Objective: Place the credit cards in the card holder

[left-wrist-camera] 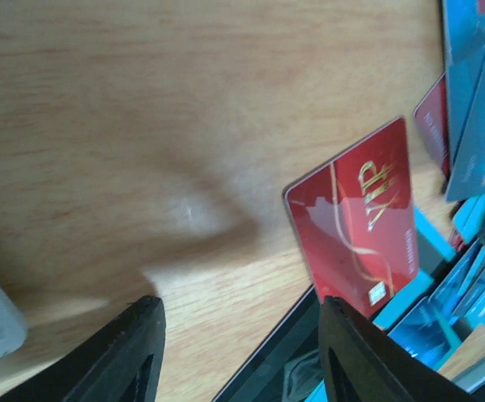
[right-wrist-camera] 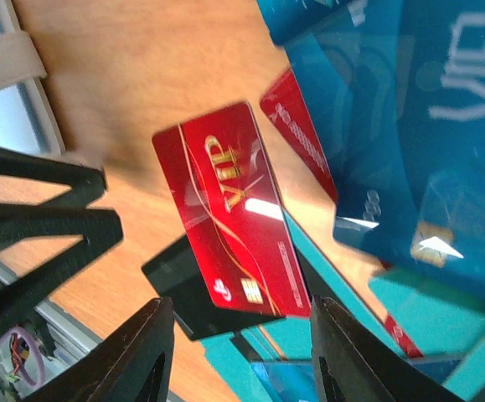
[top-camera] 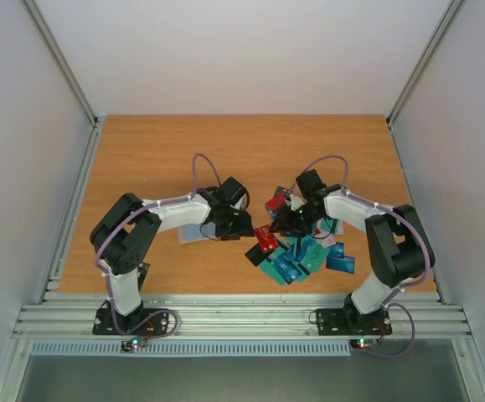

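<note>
Top external: credit cards (top-camera: 296, 255) on wooden table (top-camera: 158, 151), pale walls (top-camera: 20, 167).

A wooden tabletop (top-camera: 183, 159) — orange-brown, light grain — walled by white panels (top-camera: 242, 50), with ridged aluminium rails (top-camera: 242, 316) and a slotted strip (top-camera: 225, 347) along its near edge

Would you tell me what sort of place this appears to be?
Probably a lab test cell: plain white panels in aluminium framing enclose a wooden tabletop, with left arm and right arm bolted to a rail.
</note>
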Motion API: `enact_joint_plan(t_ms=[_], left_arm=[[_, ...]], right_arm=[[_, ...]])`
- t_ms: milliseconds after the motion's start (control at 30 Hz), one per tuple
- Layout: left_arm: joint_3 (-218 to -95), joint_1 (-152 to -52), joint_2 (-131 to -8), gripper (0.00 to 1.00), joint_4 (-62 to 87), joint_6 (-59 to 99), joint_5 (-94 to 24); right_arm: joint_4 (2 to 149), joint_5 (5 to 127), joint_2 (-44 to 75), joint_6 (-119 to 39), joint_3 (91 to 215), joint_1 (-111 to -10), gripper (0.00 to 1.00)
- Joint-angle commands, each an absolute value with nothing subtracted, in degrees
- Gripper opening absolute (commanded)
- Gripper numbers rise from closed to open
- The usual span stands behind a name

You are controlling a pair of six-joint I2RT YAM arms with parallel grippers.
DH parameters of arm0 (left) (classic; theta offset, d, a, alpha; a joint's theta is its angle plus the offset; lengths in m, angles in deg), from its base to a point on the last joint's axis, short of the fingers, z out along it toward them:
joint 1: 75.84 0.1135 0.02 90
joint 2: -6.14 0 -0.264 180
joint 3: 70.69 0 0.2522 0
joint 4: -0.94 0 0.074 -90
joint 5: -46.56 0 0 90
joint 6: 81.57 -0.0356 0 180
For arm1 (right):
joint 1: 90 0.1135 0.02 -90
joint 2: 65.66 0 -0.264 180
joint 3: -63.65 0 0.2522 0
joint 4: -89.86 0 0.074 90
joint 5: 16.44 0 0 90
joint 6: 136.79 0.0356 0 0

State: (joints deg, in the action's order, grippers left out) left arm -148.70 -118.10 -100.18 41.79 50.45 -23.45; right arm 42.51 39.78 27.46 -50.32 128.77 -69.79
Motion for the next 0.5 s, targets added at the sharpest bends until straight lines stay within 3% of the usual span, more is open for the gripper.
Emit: enact_joint_plan(t_ms=[0,467], left_arm=[[-147.35,-118.48,-99.66,0.54,33.86,59.27,-23.95],[-147.38,-119.69,-106.29,0.53,26.60,64.58,-19.39]], right_arm=[[44.72,37.98,31.15,-52.69,131.25,-69.60,0.46],[48.22,31.37,38.59,-54.60,131.75,-69.61,0.45]])
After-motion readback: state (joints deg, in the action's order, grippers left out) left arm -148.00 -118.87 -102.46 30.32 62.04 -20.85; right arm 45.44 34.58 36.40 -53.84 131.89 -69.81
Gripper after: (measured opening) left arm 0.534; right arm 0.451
